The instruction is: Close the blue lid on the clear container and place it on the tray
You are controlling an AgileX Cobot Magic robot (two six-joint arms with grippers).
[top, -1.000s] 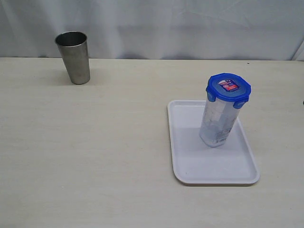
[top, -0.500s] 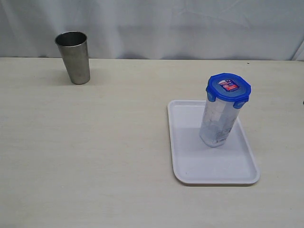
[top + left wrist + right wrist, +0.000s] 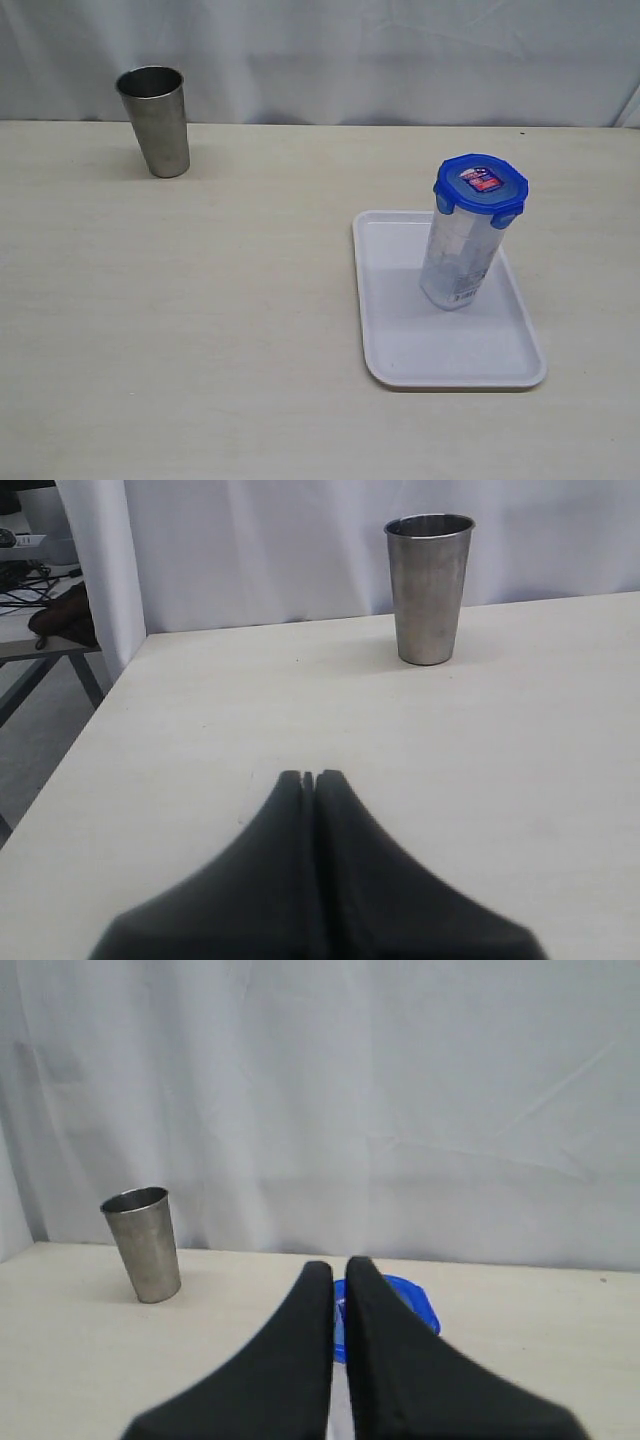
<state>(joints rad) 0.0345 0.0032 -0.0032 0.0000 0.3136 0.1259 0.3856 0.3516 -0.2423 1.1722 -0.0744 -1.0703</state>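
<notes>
Hovering over the pale tabletop (image 3: 200, 330), the left claw (image 3: 309, 778) has its jaws pressed together on nothing; the right claw (image 3: 338, 1270) is likewise closed to a thin slit and empty. On the near right lies the tray (image 3: 400, 350), with the clear container (image 3: 458, 262) standing upright about mid-tray. The blue lid (image 3: 481, 185) sits on its mouth, the visible flaps folded down. Far left, well apart, stands a steel cup (image 3: 157, 120) before a white curtain (image 3: 400, 60).
</notes>
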